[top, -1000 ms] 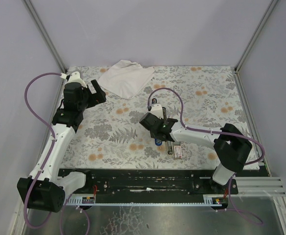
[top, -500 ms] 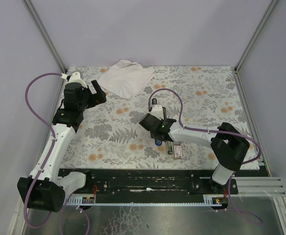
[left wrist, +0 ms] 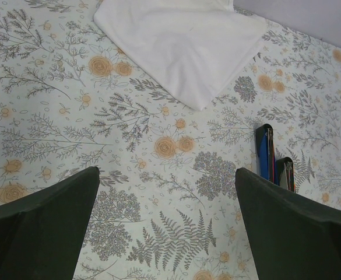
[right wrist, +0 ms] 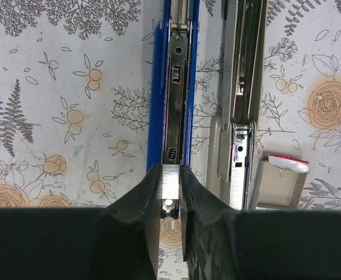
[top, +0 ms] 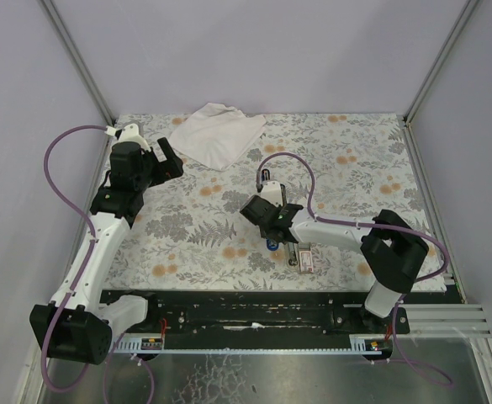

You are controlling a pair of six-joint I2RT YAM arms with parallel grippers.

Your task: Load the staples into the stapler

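The right arm barely moves across this last second: in the top view its elbow pulls a touch inward and the wrist settles a shade nearer the staplers. That reads as fine alignment, not travel. The right end effector (right wrist: 170, 192) is closed down to a narrow slit and pinches a short silvery staple strip (right wrist: 170, 179) between its tips. The strip hangs right over the near end of the blue stapler (right wrist: 176, 87), which lies opened out flat with its metal channel facing up. I cannot tell whether the strip touches the channel yet.

Just to the right, a grey stapler (right wrist: 243, 116) lies open too, parallel to the blue one. The staple box (right wrist: 280, 185) sits beside its near end, a red edge showing.

The left arm holds exactly where it was. The left end effector (left wrist: 165, 175) is spread wide with nothing in it, hovering near the white cloth (left wrist: 182, 35) at the far side of the bench (top: 355, 168).

So the pick looks done and the insert is what's left. The strip needs to line up square with the blue channel, since a slight twist could make it ride the rail edge.
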